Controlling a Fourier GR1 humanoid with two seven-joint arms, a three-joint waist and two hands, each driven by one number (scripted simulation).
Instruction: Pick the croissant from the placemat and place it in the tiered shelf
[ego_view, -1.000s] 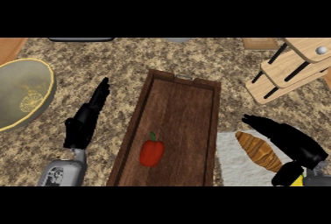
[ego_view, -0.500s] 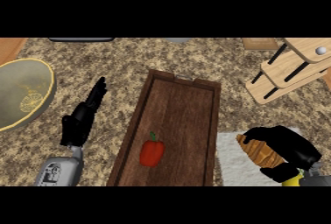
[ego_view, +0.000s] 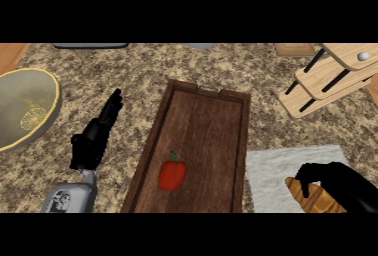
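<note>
Two robot hands come in from the lower edge. Our right robot hand (ego_view: 341, 184) is curled round the croissant (ego_view: 304, 196), which sits under its fingers on the pale placemat (ego_view: 284, 165); we cannot tell whether it is lifted clear. Well ahead of this robot hand stands the wooden tiered shelf (ego_view: 328, 75). Just to its left we see a long wooden tray (ego_view: 199, 125) with a red pepper (ego_view: 172, 175) lying in it. Beyond the tray, our left robot hand (ego_view: 92, 145) rests over the speckled bench (ego_view: 96, 75), fingers straight and holding nothing. Further left of that hand sits a yellow-rimmed bowl (ego_view: 26, 100).
</note>
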